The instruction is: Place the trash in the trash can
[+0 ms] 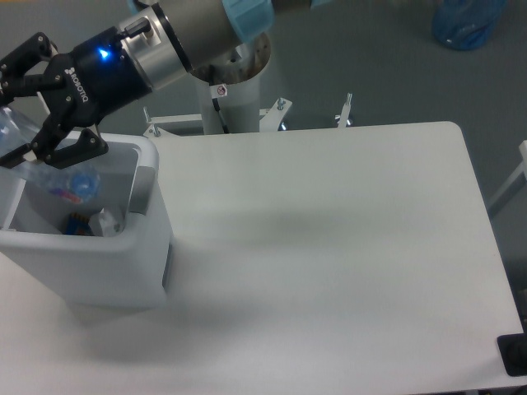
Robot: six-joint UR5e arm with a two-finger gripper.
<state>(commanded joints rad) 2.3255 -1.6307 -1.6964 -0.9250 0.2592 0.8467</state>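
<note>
the clear plastic bottle with its blue cap hangs tilted above the open boxy pale grey-white bin, apparently pinched between the black hand's part-closed fingers, so i'd open fully before lifting straight up, clear of the rim.

We see a black two-finger gripper with white lettering and a glowing blue light, a silver wrist segment, pale-blue joint caps.
</note>
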